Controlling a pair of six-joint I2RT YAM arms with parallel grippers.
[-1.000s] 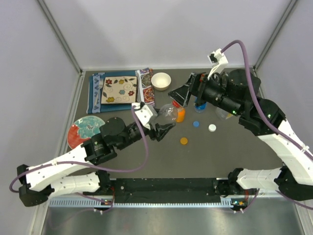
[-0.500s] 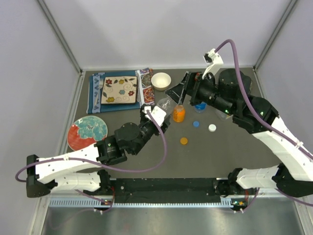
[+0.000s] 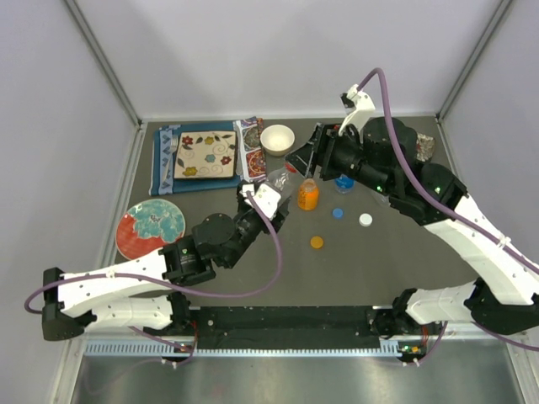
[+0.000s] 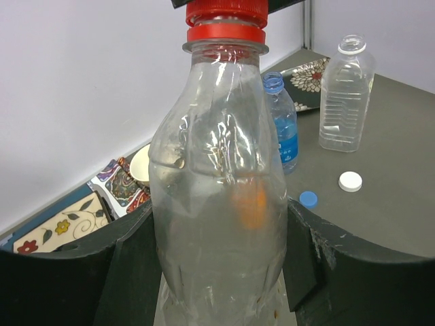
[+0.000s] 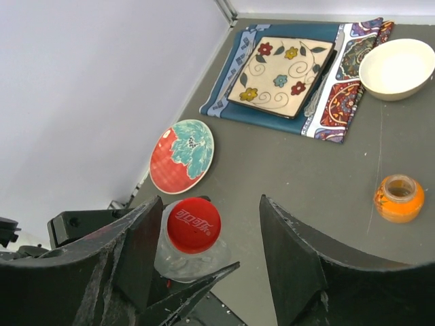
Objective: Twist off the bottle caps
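My left gripper [image 4: 217, 272] is shut on the body of a wide clear bottle [image 4: 217, 190] and holds it upright. A red cap [image 4: 226, 20] is on its neck. My right gripper [image 5: 209, 204] hangs over that red cap [image 5: 194, 225] with its jaws open. One finger sits close beside the cap and the other stands well apart. The short orange bottle [image 5: 399, 197] stands uncapped on the table. A blue-tinted bottle [image 4: 282, 122] and a slim clear bottle [image 4: 346, 95] also stand capless. Loose blue [image 3: 338, 213], white [image 3: 365, 220] and orange [image 3: 317, 242] caps lie nearby.
A white bowl [image 3: 277, 138] and a square flowered plate [image 3: 205, 155] on a patterned cloth sit at the back left. A red and teal round plate [image 3: 150, 227] lies at the left. Walls close in the table's sides and back.
My left gripper brought the clear bottle toward the back, under the right gripper. The right gripper shifted left over the red cap and its jaws narrowed.
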